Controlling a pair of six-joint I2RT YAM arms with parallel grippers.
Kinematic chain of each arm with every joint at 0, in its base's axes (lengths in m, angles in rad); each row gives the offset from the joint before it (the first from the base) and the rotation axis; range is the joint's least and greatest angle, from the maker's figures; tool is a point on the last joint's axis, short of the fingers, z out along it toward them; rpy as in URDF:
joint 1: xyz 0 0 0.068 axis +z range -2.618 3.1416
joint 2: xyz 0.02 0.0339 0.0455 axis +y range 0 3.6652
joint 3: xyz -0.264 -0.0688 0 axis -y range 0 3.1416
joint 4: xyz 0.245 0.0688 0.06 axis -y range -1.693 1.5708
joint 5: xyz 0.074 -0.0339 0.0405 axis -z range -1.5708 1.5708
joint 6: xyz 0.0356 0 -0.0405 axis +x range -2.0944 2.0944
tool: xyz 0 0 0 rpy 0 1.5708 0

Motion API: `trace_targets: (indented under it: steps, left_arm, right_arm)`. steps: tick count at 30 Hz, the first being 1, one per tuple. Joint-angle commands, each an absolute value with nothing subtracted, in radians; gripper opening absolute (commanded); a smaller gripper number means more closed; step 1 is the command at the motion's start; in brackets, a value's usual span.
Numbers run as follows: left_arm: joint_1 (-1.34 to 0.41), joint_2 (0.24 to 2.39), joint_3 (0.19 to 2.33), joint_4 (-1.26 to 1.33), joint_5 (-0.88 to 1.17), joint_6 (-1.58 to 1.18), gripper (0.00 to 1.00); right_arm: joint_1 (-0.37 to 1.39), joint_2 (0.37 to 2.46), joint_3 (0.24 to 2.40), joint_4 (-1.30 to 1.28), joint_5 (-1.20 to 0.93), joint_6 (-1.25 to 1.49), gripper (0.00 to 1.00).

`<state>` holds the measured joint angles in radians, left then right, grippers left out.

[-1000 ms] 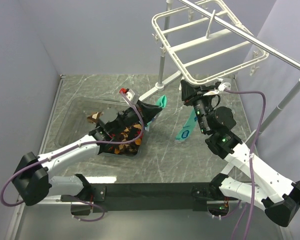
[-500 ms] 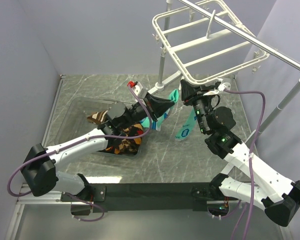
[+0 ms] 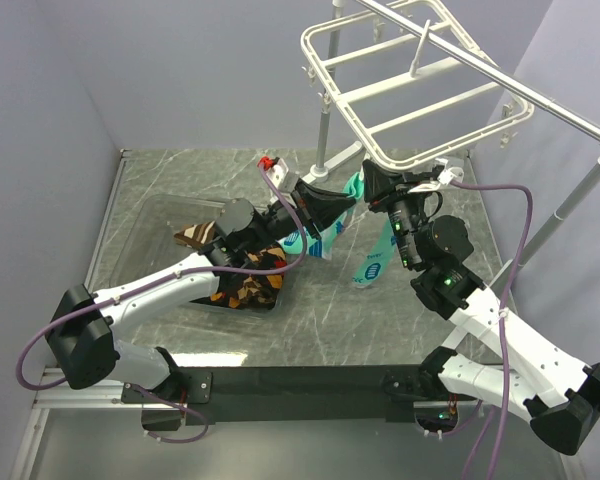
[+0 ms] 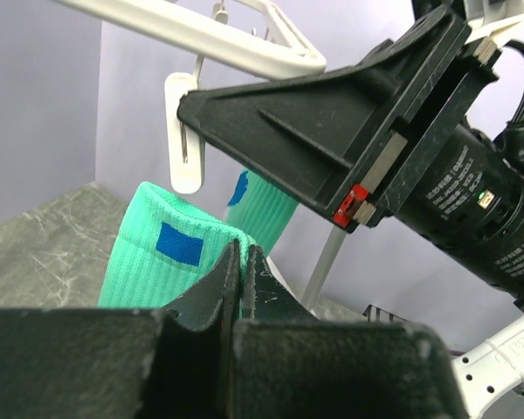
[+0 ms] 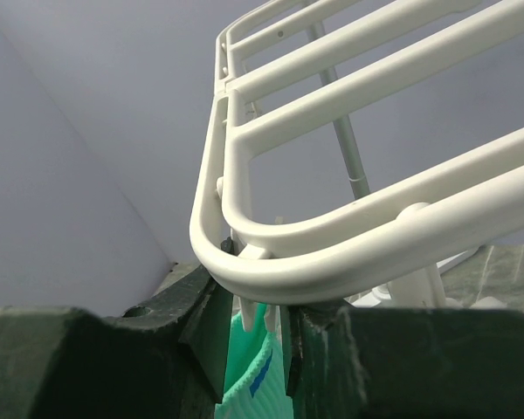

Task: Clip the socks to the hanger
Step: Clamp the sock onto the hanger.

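Presently, the left claw (image 4: 242, 255) is found fully closed, with the cuff of a mint-green sock (image 4: 170, 253) pinched between its tips and the rest of that sock hung below it. The right claw (image 5: 255, 327), just beyond those tips, is set narrowly about a white clip (image 5: 245, 312) under the rim of the hanger (image 5: 332, 253) directly above it. A second mint-green sock (image 3: 372, 262) is seen hanging beneath the right claw. Argyle socks (image 3: 248, 290) are noted behind the left claw, beside its arm
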<state>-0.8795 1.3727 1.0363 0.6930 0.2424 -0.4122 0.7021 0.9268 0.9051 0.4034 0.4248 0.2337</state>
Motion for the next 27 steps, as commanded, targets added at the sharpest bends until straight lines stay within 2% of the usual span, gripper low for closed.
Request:
trace_targets:
  steps: [1, 27]
  left_arm:
    - [-0.887, 1.374, 1.092, 0.747, 0.253, -0.400, 0.00]
    - [-0.887, 1.390, 1.137, 0.775, 0.276, -0.396, 0.01]
  right_arm:
    - [0.693, 0.910, 0.900, 0.445, 0.437, 0.219, 0.00]
    - [0.693, 0.899, 0.900, 0.437, 0.420, 0.225, 0.00]
